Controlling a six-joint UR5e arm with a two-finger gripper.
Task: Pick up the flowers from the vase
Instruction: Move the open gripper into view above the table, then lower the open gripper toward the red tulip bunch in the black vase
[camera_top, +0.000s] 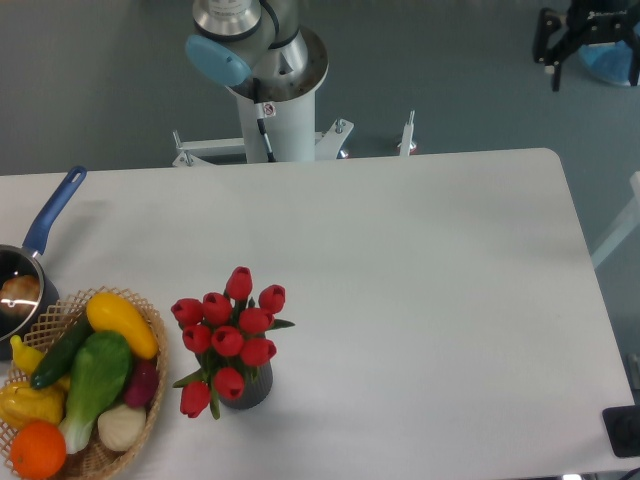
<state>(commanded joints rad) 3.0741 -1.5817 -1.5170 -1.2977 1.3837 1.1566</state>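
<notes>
The fixed camera is looking down on a white table (420, 260) set on a grey floor, with the arm's base column (270, 95) standing just beyond the far edge, left of centre. The base and the first joint are showing; the gripper is partly in view at the top-right corner, open and carrying nothing.

The flowers (230, 335) are standing in the vase (248, 388) near the front edge, left of centre. The red buds are spreading above and to the left of the vase mouth, and one bud is drooping down the left side of the vase. A wicker basket (155, 400) of vegetables is sitting just beside the vase toward the front-left corner. A saucepan (30, 255) with a blue handle is resting at the left edge, behind the basket.

The step in hand appears to be the approach. Recommended procedure:
- Descend from the open right side, away from the basket.
- Close on the bundled stems just above the vase rim, not on the buds.
- Lift straight up, since a tilted pull is likely to tip the light vase.
</notes>
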